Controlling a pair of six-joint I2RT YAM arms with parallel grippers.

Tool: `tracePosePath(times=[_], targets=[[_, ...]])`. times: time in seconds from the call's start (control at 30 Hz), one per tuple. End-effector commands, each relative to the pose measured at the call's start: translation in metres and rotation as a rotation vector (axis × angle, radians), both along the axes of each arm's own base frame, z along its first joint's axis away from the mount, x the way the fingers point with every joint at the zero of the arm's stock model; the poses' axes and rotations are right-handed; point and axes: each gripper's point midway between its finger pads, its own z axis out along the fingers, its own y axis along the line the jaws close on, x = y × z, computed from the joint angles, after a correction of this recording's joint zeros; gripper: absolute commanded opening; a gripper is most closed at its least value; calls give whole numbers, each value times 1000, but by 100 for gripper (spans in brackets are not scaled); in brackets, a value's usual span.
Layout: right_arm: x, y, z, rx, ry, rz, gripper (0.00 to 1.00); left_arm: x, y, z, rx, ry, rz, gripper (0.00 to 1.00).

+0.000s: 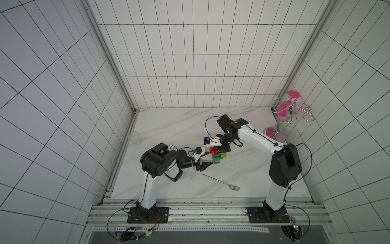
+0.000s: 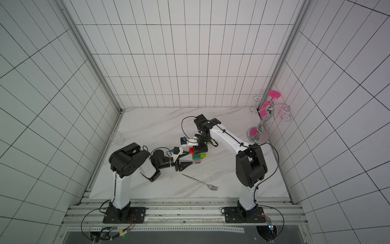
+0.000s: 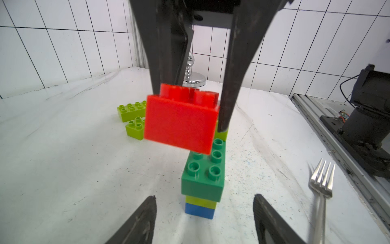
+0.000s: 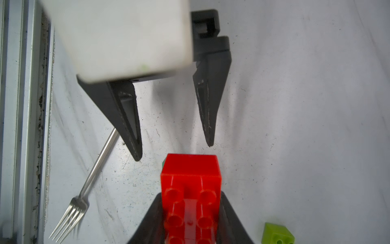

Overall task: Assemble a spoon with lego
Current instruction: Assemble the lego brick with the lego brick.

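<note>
The partly built spoon (image 1: pixel 217 158) (image 3: pixel 203 179) stands on the marble table as a short stack: blue at the bottom, then lime, then a dark green brick with its studs up. My right gripper (image 1: pixel 219 149) (image 4: pixel 191 194) is shut on a red brick (image 1: pixel 212 150) (image 3: pixel 181 122) (image 4: pixel 191 173), held tilted just over the green studs. My left gripper (image 1: pixel 211 159) (image 3: pixel 203 199) is open, its fingertips either side of the stack's base without touching it. Two loose lime lego bricks (image 3: pixel 132 108) (image 3: pixel 135 128) lie behind the stack.
A metal fork (image 1: pixel 221 182) (image 3: pixel 321 186) (image 4: pixel 88 179) lies between the stack and the front rail. A clear cup (image 1: pixel 135 137) stands by the left wall. A chrome stand with pink discs (image 1: pixel 289 114) fills the back right corner.
</note>
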Motion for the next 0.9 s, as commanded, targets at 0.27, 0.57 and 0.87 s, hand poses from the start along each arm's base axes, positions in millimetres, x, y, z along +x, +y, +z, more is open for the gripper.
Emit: tracePosePath(times=[0.27, 0.57, 0.87], targets=[[-20, -2, -16, -181, 17, 59, 10, -21, 28, 23, -8, 10, 201, 71], [-15, 1, -23, -218, 8, 54, 9, -25, 31, 20, 4, 8, 210, 71], [-14, 0, -19, -236, -27, 56, 9, -30, 29, 26, -15, 16, 206, 71]])
